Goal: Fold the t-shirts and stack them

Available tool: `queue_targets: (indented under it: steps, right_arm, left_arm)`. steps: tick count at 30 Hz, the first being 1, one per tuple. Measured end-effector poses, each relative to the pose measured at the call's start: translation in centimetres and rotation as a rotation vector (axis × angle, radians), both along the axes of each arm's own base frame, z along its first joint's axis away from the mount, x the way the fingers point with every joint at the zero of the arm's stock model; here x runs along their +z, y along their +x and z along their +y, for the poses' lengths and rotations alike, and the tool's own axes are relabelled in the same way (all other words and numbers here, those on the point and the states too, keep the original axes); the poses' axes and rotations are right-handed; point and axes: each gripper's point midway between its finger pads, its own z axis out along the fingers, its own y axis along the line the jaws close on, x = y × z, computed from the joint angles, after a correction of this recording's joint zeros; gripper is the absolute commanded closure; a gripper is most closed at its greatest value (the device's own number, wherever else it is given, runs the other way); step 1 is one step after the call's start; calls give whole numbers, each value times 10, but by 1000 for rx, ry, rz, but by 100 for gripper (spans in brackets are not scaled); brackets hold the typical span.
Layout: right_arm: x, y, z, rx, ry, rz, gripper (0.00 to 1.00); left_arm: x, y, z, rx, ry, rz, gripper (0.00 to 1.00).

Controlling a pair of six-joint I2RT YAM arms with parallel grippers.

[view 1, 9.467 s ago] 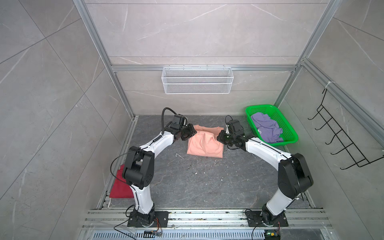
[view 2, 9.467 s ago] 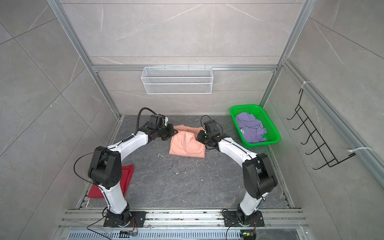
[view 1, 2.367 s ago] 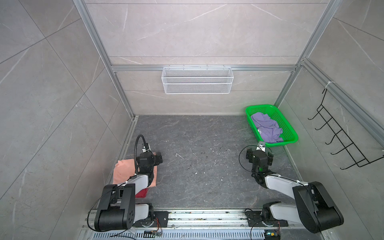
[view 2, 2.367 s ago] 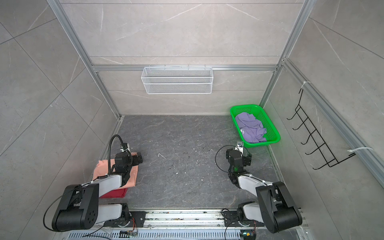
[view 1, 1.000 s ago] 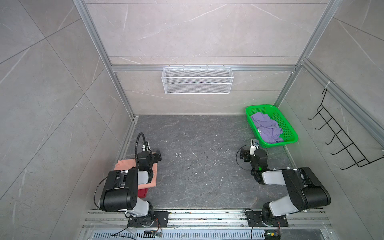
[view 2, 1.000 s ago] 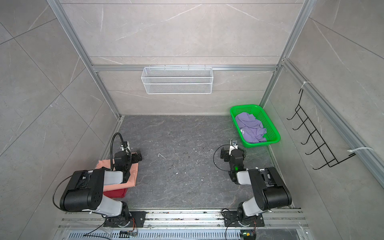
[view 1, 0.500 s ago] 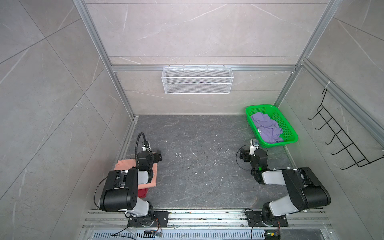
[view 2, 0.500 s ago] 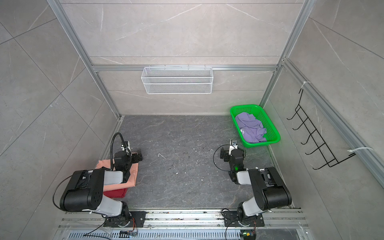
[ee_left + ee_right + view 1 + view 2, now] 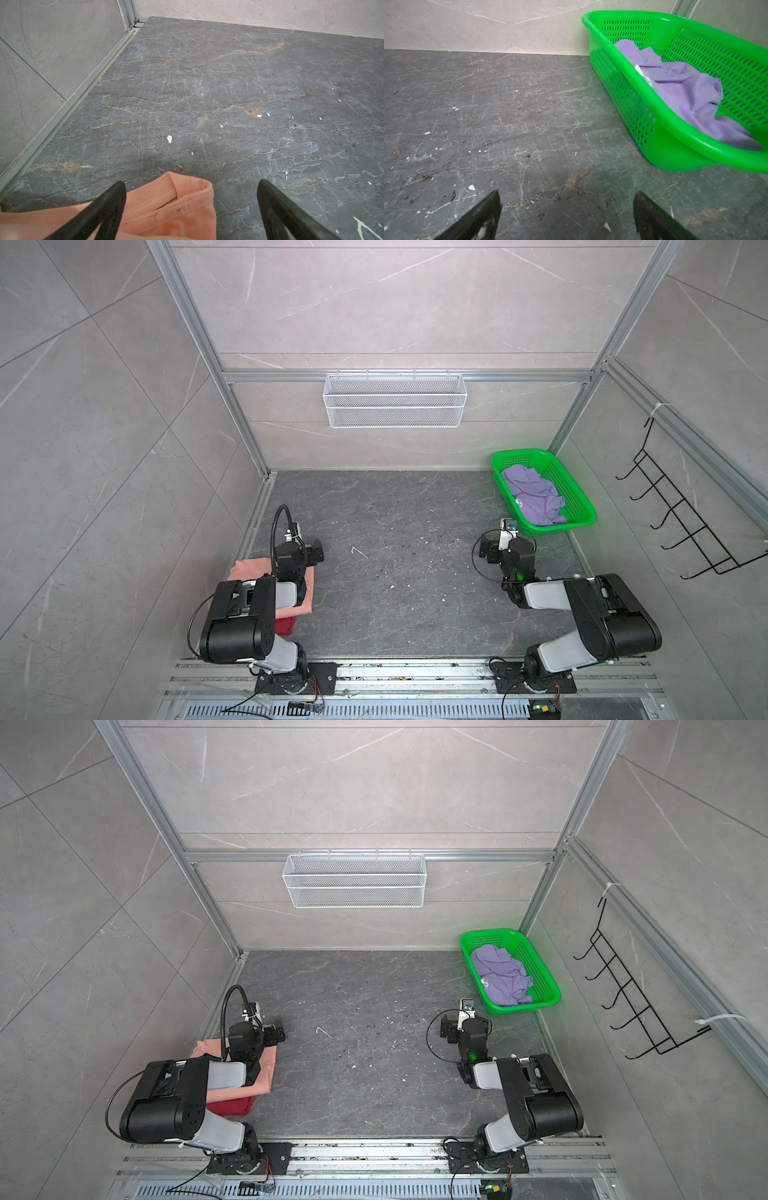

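Peach tee (image 9: pixel 249 570) folded, atop red tee (image 9: pixel 286 624)

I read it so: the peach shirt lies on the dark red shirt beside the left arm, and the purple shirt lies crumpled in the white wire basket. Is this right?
Not quite: the purple shirt lies crumpled in the green basket on the floor, as the right wrist view shows. The peach shirt does lie on the dark red shirt.

Bright, soft, even light from above; only faint shadows on desk (image 9: pixel 395 614). Top views sharp, straight lines bent near edges.
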Motion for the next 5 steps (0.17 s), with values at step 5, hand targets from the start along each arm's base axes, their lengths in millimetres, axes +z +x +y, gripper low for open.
queue_targets:
  steps: [5]
  right_arm:
    - [0,0,-1,0,1,0,1]
  left_arm:
    - [0,0,0,0,0,0,0]
